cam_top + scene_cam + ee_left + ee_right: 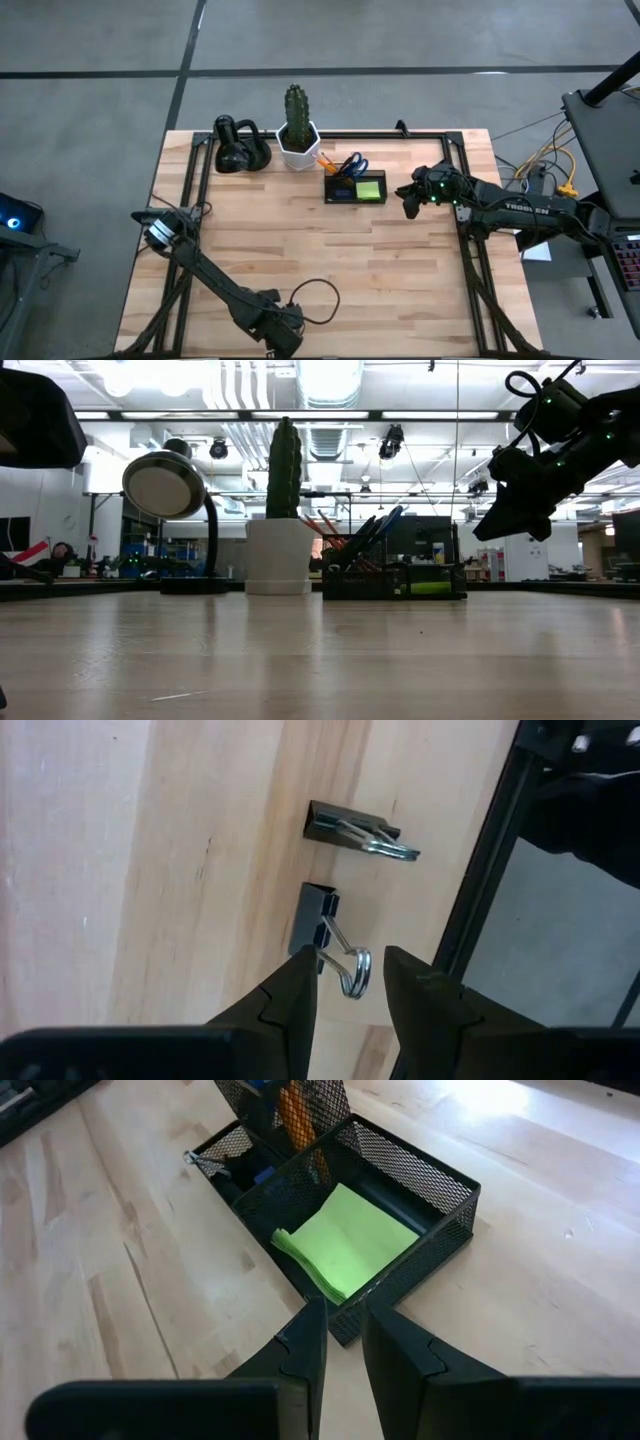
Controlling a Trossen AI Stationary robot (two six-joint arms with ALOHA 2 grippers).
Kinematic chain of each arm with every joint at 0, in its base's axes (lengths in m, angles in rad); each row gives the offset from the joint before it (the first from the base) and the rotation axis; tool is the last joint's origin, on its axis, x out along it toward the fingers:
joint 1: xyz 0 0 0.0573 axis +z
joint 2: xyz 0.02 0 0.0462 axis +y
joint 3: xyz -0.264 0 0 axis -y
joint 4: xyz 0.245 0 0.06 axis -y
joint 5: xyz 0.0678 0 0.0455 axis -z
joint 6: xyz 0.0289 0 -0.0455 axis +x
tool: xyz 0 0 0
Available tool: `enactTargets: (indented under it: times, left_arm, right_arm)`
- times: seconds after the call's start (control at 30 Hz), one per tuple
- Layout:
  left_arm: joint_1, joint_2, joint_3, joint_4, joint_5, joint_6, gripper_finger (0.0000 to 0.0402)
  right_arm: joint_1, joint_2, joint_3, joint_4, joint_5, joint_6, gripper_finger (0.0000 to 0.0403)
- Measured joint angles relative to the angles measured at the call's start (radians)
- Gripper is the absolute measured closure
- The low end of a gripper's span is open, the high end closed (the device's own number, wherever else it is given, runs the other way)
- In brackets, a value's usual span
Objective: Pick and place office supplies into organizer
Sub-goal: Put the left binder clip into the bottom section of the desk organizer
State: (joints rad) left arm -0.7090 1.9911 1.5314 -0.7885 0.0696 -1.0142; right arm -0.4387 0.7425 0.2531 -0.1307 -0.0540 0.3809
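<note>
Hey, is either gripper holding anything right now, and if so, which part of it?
Nothing is held. The left gripper hovers part open above a binder clip's wire handle, not closed on it. The right gripper hangs empty beside the organizer.

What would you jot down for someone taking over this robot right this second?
Left gripper: open, fingers above one binder clip's wire handle; nothing lifted.
Right gripper: holding nothing, hovering beside the organizer.
Done: sticky-note pad, scissors and pencils sit in the organizer.
Left: both clips, including the second clip, lie on the table.
</note>
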Motion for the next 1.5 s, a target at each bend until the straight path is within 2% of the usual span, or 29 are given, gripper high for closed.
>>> enactTargets:
  times: [0.43,0.9,1.3,1.5]
  left_arm:
    - [0.0,0.0,-0.005,-0.006,-0.021,0.004,0.0306]
    - [0.001,0.0,-0.022,-0.006,0.002,0.007,0.0397]
    - [0.002,-0.005,-0.03,-0.009,0.012,0.029,0.04]
    - [0.002,-0.027,-0.031,-0.124,0.054,0.069,0.0401]
  right_arm:
    - [0.0,0.0,0.0,0.0,0.001,0.001,0.0346]
    - [0.0,0.0,0.0,0.001,0.002,0.004,0.0346]
    - [0.0,0.0,0.0,0.001,0.003,0.004,0.0346]
    - [0.0,0.0,0.0,0.001,0.005,0.004,0.0346]
